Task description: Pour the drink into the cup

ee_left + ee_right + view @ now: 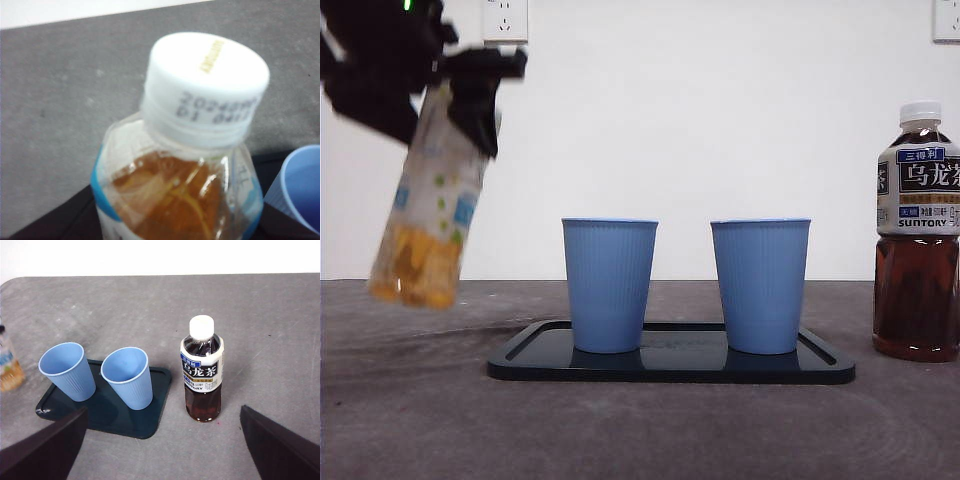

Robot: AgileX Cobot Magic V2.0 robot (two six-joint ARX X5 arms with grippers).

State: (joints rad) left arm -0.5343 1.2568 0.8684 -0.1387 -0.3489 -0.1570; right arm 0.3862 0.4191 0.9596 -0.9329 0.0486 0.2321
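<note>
My left gripper (460, 100) is shut on a clear bottle of amber drink (430, 220) with a pale label. It holds the bottle tilted in the air, left of the tray and well above the table. The left wrist view shows the bottle's white cap (207, 85) screwed on. Two empty blue cups (609, 285) (760, 285) stand upright side by side on a dark tray (670, 368). The bottle is to the left of the left cup, apart from it. My right gripper (160, 450) is open and empty, high above the table near a dark tea bottle (202, 372).
The capped Suntory oolong tea bottle (917, 240) stands on the grey table just right of the tray. The rim of one blue cup (302, 185) shows in the left wrist view. A white wall with sockets (504, 20) is behind.
</note>
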